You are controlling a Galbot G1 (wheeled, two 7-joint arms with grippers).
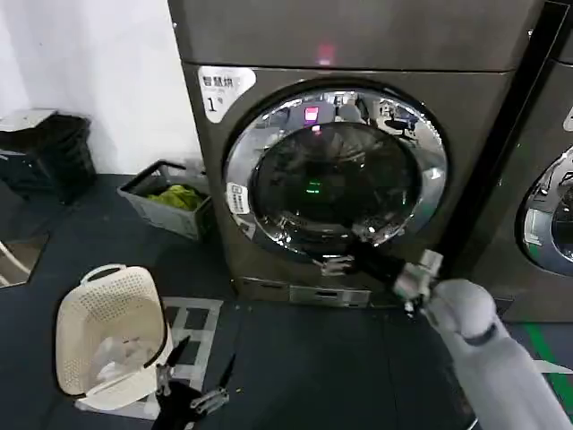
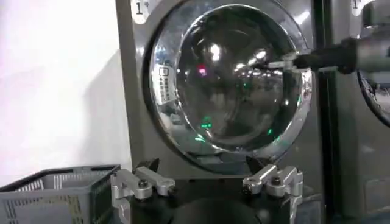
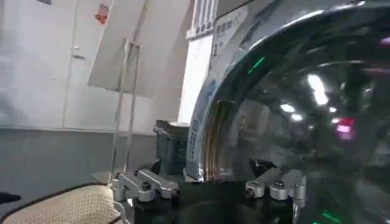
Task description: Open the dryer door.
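The dryer door (image 1: pixel 336 175) is a round porthole with a wide chrome ring around dark glass and a small white sticker (image 1: pixel 237 197) on its left rim. My right gripper (image 1: pixel 340 262) reaches up to the ring's lower edge. In the right wrist view, that gripper (image 3: pixel 210 176) is open, and the chrome rim of the dryer door (image 3: pixel 207 134) stands between its spread fingers. My left gripper (image 1: pixel 192 381) hangs low over the floor, open and holding nothing. The left wrist view faces the dryer door (image 2: pixel 231 73) from a distance, past the left gripper (image 2: pixel 204 173).
A white laundry basket (image 1: pixel 112 340) lies on the floor at the left front. A grey crate (image 1: pixel 170 202) with green cloth sits against the dryer's left side. A neighbouring machine (image 1: pixel 546 215) stands close on the right. A dark crate (image 1: pixel 45 152) is by the wall.
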